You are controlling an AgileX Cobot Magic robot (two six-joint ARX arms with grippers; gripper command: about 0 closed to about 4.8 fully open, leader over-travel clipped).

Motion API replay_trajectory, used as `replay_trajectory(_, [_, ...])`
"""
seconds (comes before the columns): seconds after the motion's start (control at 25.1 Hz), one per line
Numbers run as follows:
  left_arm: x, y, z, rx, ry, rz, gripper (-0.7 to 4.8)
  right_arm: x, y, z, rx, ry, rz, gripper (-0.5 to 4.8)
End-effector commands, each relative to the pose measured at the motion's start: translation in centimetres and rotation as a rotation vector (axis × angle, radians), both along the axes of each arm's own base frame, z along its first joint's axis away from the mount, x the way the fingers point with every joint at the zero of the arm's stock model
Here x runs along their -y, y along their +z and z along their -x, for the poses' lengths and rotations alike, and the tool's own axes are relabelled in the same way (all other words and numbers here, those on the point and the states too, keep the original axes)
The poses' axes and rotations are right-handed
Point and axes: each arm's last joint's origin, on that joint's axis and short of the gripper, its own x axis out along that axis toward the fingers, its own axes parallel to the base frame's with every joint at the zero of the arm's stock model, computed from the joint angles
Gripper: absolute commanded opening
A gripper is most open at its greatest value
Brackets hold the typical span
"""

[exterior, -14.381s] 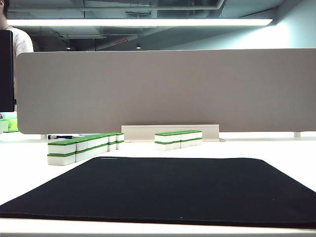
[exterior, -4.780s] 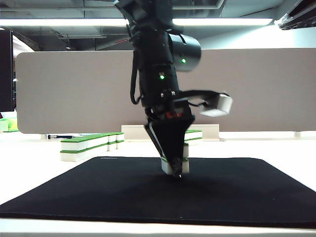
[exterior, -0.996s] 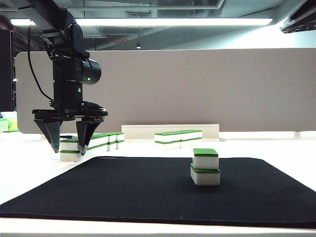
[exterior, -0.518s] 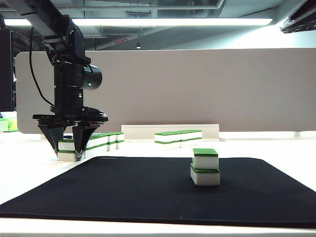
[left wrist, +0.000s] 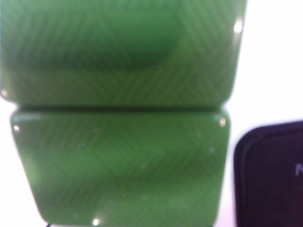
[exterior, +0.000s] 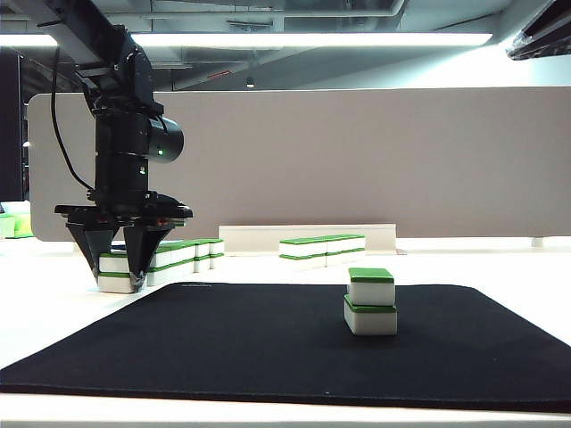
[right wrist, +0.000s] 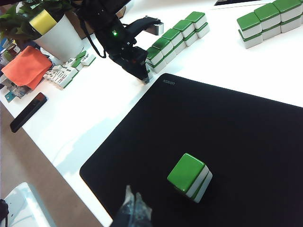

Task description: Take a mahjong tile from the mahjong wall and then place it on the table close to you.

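Left gripper down over near end of mahjong wall beside black mat, jaws straddling end tile, grip not confirmable. Right gripper (jaws pressed together) well away above mat, by stacked tiles.

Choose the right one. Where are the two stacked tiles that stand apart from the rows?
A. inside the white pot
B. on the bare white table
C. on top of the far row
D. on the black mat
D: the two stacked tiles stand on the black mat, clear of both rows; the right wrist view shows the same.
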Motion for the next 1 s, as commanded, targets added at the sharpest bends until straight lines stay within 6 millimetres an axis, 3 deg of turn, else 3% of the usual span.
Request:
replay_trajectory(0.04, [0.0, 1.4, 0.5, 0.006, -0.003, 0.02, 1.74, 0.0, 0.2, 0.0, 0.021, 0.005, -0.002, -0.01])
replay_trajectory(0.4, [0.7, 5.3, 1.6, 0.031, -0.035, 0.242, 1.74, 0.0, 0.2, 0.0, 0.022, 0.005, -0.002, -0.01])
replay_trajectory(0.64, [2.5, 6.6, 2.8, 0.044, -0.143, 0.269, 1.74, 0.0, 0.2, 0.0, 0.023, 0.004, -0.001, -0.01])
replay_trajectory(1.0, [10.2, 6.6, 6.7, 0.037, -0.788, 0.226, 1.74, 0.0, 0.2, -0.1, 0.035, -0.019, 0.021, -0.01])
